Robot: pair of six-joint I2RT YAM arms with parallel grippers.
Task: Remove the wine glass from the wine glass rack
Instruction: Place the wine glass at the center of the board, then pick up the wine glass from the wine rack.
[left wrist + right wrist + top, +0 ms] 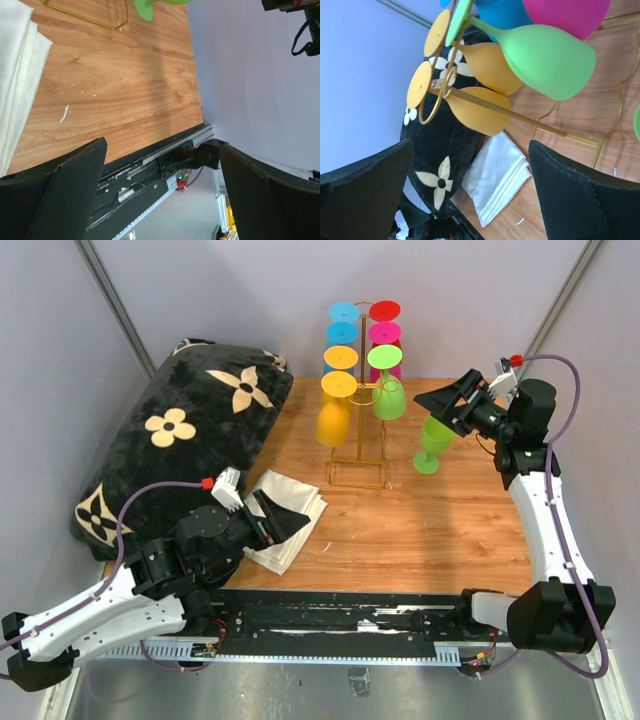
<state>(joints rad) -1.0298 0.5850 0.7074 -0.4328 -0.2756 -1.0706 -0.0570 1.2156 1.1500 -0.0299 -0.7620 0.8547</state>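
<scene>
Green wine glass (432, 445) off wine glass rack (358, 410), upright on table (400, 530) just R of rack. R gripper (440, 412) wide, empty, by glass bowl. L gripper (292, 527) wide, empty, over white cloth (292, 492).

The wine glass rack (520, 118) is thin gold metal wire, polished and glossy. The hanging wine glasses (547, 57) have opaque coloured bodies with a smooth, matt, plastic-like finish, as does the green wine glass (433, 440). The table (420, 530) is smooth wood grain with faint sheen and pale scuffs. The cushion (170, 460) is black plush cloth; the folded cloth (288, 515) is white matt fabric.
</scene>
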